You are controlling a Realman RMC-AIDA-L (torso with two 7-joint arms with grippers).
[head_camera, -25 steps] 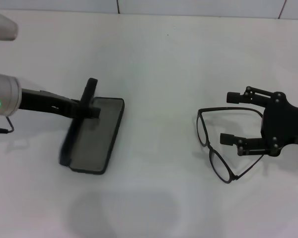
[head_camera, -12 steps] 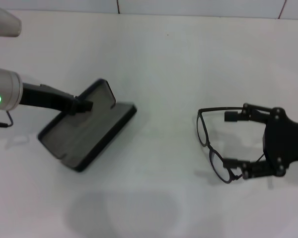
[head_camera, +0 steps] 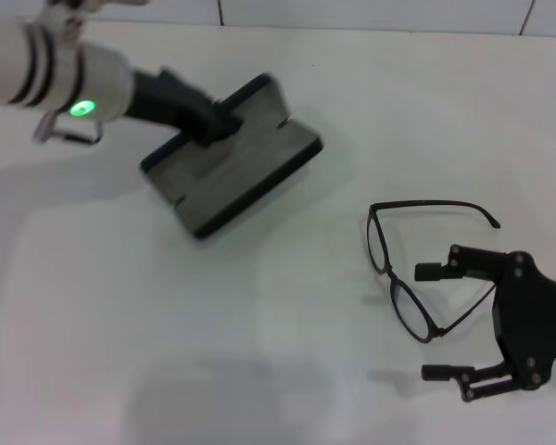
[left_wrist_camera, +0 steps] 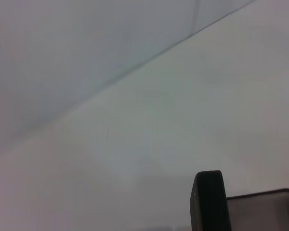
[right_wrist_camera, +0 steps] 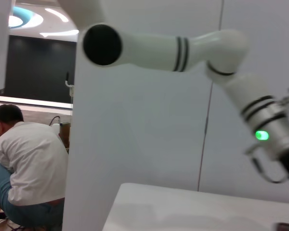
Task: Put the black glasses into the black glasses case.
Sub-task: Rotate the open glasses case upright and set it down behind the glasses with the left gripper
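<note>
Nearest me, my right gripper point(head_camera: 448, 323) sits low on the right of the white table point(head_camera: 278, 352), fingers spread wide and holding nothing; one fingertip lies just beside the lower lens of the black glasses point(head_camera: 417, 269), the other well clear on the near side; I judge the frame is not between the fingers.

The glasses lie open on the table, just beyond and to the left of that gripper; lens front runs near-to-far along their left side, temple arms pointing right, the farther one straight, the nearer one slanting toward the gripper; right arm is plainly the closer one for a pick.

Farther off, upper left, the black glasses case point(head_camera: 236, 153) lies open, grey lining up, long axis slanting from near-left to far-right; well apart from the glasses, to their far left.

My left gripper point(head_camera: 213, 120) is at the case's raised lid edge, clamped on it by my reading; the left wrist view shows only a dark finger point(left_wrist_camera: 209, 202) and a corner of the case point(left_wrist_camera: 265, 211).

Glasses not yet in the case; the carry would run left and away.
</note>
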